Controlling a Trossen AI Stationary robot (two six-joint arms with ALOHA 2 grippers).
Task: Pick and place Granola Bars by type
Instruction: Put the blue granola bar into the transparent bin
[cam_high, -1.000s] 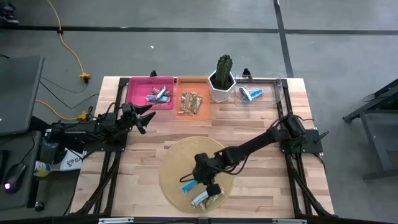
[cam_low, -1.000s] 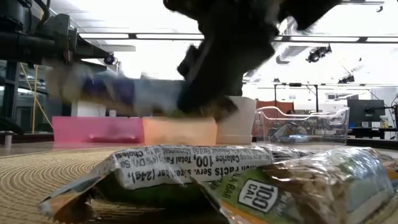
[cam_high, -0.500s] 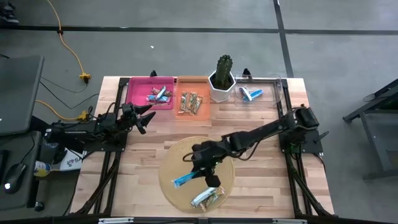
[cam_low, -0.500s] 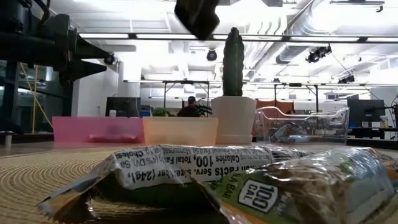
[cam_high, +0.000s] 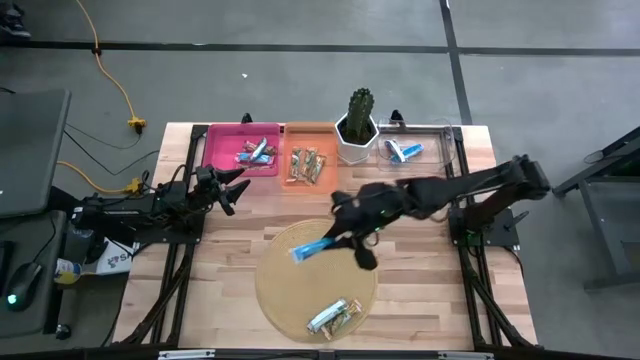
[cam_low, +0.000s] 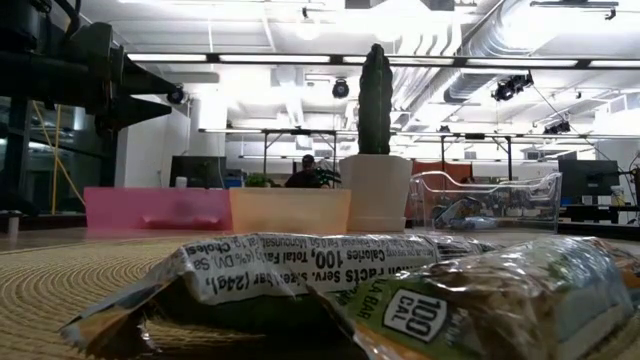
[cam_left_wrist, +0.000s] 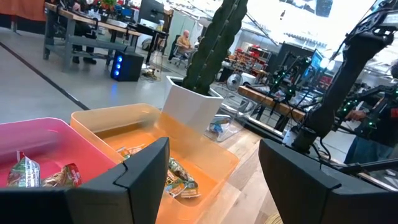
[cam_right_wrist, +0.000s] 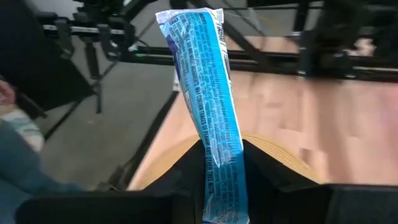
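My right gripper (cam_high: 340, 238) hangs over the far part of the round woven mat (cam_high: 280, 290), shut on a blue-and-white granola bar (cam_high: 310, 247). Two more bars (cam_high: 333, 316) lie flat on the mat's near side and fill the foreground of the low view (cam_low: 300, 270). The pink tray (cam_high: 222, 140) holds blue-red-white bars (cam_high: 255, 153). Brown bars (cam_high: 308, 165) lie in the orange tray (cam_high: 328, 135). A blue bar (cam_high: 403, 151) rests in the clear tray (cam_high: 450, 150). My left gripper (cam_high: 235, 186) waits open near the pink tray. My right gripper pinches the blue-and-white bar between its two fingers at one end (cam_right_wrist: 221, 186). The fingers (cam_right_wrist: 186, 177) come slanting down from the table's right and lie along the bar. The bar is lifted clear of the mat, and its free end (cam_right_wrist: 186, 18) sticks out ahead toward the table's left.
A green cactus in a white pot (cam_high: 358, 125) stands between the orange and clear trays at the far edge. Bare wood (cam_high: 440, 280) lies right of the mat. In the left wrist view, the orange tray (cam_left_wrist: 112, 124) and the cactus pot (cam_left_wrist: 193, 109) show ahead of the open fingers.
My right gripper has risen from the mat's near side with the blue-and-white bar and carried it toward the far edge. The bar is now lifted clear, over the mat's far part. The gripper has left the low view. The two other bars stayed put.
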